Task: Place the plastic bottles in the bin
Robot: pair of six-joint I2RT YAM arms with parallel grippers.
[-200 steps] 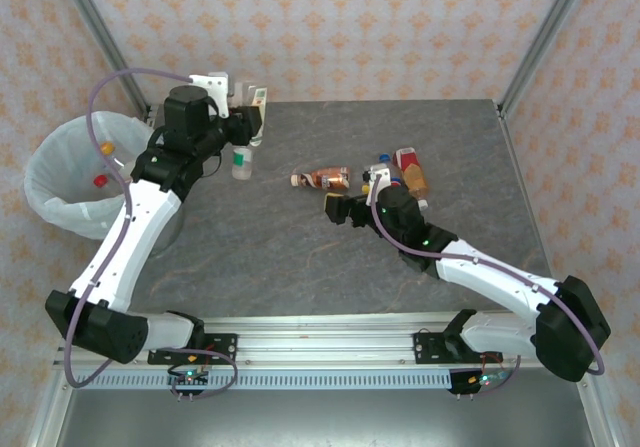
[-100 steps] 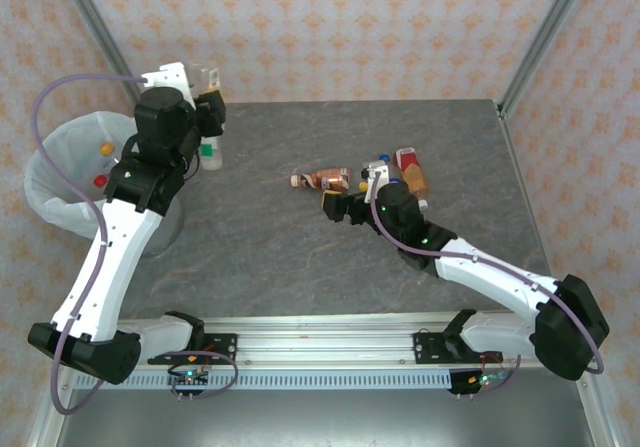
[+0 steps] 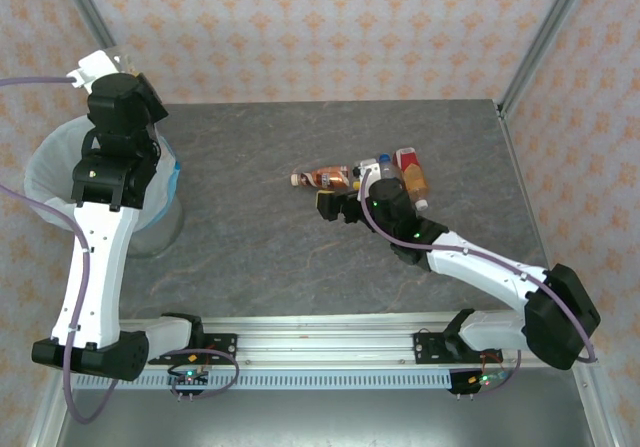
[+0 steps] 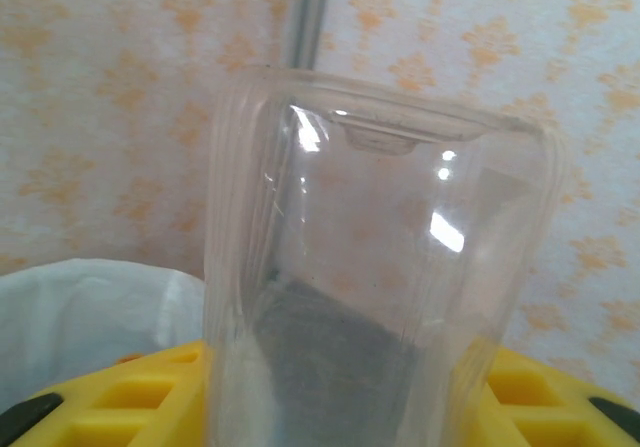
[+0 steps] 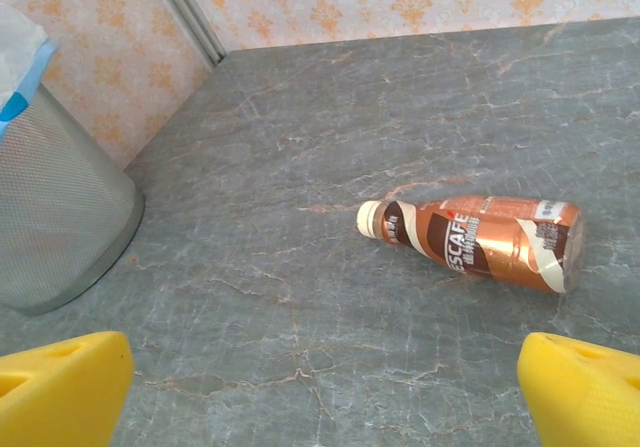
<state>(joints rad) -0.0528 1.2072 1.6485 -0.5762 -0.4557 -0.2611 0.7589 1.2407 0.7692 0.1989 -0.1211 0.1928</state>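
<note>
Mid-table (image 5: 300, 117), brown bottle (image 5: 475, 242) (cap left); right jaws spread; left jaws pinching clear bottle (image 4: 380, 267)

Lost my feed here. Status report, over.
Left tool shut on clear bottle, up at the bin. Right tool open, facing brown bottle lying on table. Nothing between them.

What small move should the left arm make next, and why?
Probably keep the left gripper shut and move the bottle left over the bin: it is shut on this clear bottle, and seen from above it seems to hang beyond the bin's back rim.
</note>
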